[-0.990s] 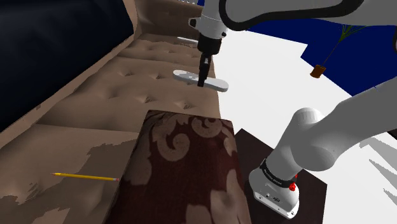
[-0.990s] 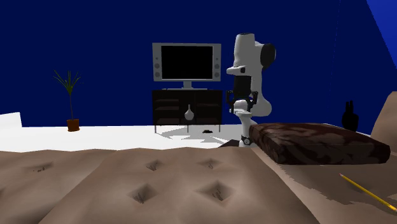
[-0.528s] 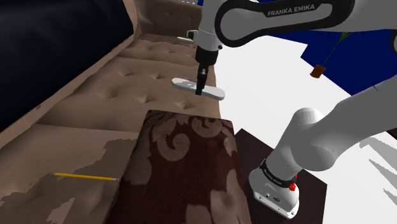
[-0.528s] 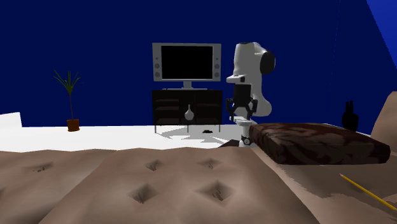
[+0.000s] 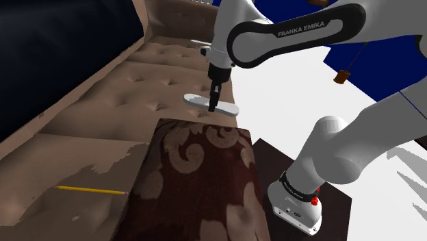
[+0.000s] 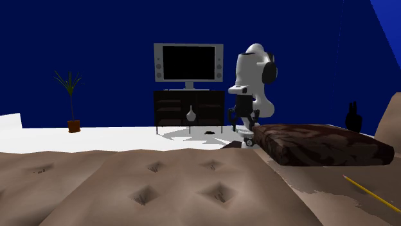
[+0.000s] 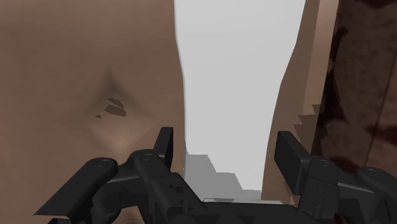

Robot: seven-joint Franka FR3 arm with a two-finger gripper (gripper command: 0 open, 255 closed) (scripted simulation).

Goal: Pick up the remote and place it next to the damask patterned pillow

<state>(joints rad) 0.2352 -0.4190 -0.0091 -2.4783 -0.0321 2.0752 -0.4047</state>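
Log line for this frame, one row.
tool: shut on remote | remote: over sofa seat, close to pillow edge | step: placing, not yet released

end effector (image 5: 213,107) | lowered | remote (image 5: 195,100) carried nearer patterned pillow (image 5: 198,171)

Sofa seat (image 5: 137,82): tufted, matt brown upholstery, mottled, like suede or worn leather. Pillow (image 5: 198,178): dark maroon cloth with a paler damask figure, matt. Remote (image 5: 195,100): plain pale grey, smooth, material unclear. End effector (image 5: 213,107): matt black. Arm (image 5: 342,150): smooth white shells, faintly glossy.
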